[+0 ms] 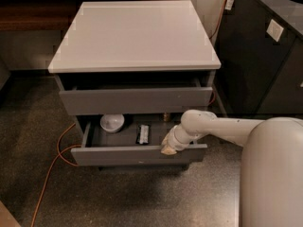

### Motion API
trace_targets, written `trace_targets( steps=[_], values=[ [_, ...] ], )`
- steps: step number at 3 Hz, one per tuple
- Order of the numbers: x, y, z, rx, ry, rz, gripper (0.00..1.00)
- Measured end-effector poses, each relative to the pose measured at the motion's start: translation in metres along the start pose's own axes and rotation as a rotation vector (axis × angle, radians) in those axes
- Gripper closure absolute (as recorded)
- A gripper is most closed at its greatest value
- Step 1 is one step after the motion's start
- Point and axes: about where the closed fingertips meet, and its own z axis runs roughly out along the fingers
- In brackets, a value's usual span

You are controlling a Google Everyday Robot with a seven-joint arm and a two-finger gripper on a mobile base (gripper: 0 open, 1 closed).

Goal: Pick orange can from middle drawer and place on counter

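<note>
The grey cabinet carries the pale counter (135,34). The middle drawer (137,154) is pulled out. In it lie a white bowl (112,123) and a flat black packet (142,134). A small brownish-orange piece, the orange can (165,117), shows at the drawer's back right, mostly hidden under the drawer above. My gripper (168,146) hangs at the end of the white arm (213,126). It is at the right part of the middle drawer's front edge, in front of the can and to the right of the packet.
The top drawer (137,100) stands slightly open above the middle one. An orange cable (47,183) runs over the speckled floor at the left. Black cabinets (260,56) stand close on the right. My white body (274,174) fills the lower right.
</note>
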Motion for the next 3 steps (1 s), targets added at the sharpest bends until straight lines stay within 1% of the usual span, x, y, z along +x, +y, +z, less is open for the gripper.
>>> trace_targets(
  steps=[1, 2, 3],
  values=[
    [0.0, 0.0, 0.0, 0.0, 0.0, 0.0, 1.0],
    [0.0, 0.01, 0.0, 0.012, -0.007, 0.003, 1.0],
    [0.0, 0.028, -0.002, 0.02, -0.009, -0.007, 1.0]
  ],
)
